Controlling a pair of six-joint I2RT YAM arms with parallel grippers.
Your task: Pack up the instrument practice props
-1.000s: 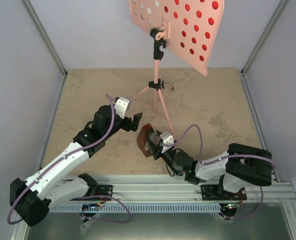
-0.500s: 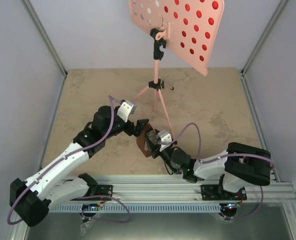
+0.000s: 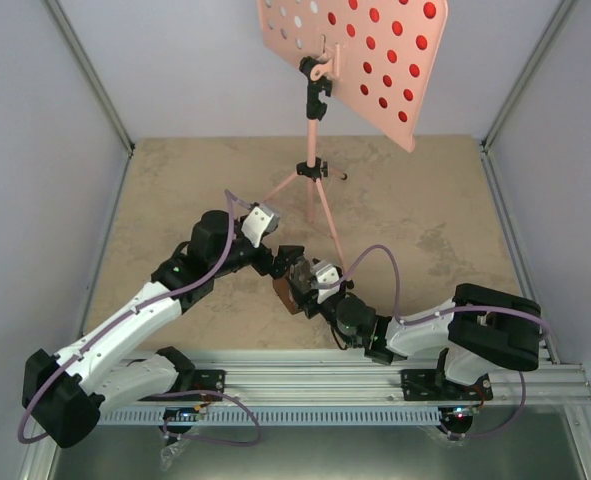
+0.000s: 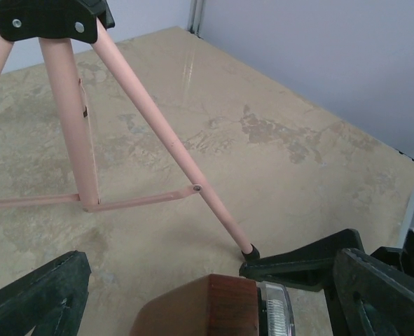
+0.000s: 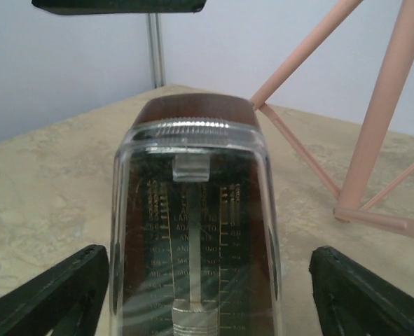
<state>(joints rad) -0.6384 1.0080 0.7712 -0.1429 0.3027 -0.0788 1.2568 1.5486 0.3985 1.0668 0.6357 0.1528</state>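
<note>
Right gripper (image 5: 208, 297) first: its jaws have just spread. A second ago they sat closer in on the small brown pyramid metronome with the clear front cover (image 5: 192, 210). Now the right wrist view shows tabletop on both sides of it, between the case and each black finger, so those jaws are open and off it.

Left gripper (image 3: 281, 258) next: a second ago it hung off to the left, and it has now swung in over the metronome's top. Its jaws are spread wide and grip nothing, with the brown cap showing between them in the left wrist view.

So nobody has the metronome right now! It sits between both pairs of jaws on the mottled beige tabletop (image 3: 425, 220), just beside the front foot of the pink tripod music stand (image 3: 345, 50). Whether it stands squarely, I cannot tell.

This looks like a handover or a re-grip, with the release done and the new grasp not yet made.

The stand is upright and unfolded, red and white showing through the holes in its desk. Most of the packing lies ahead.
</note>
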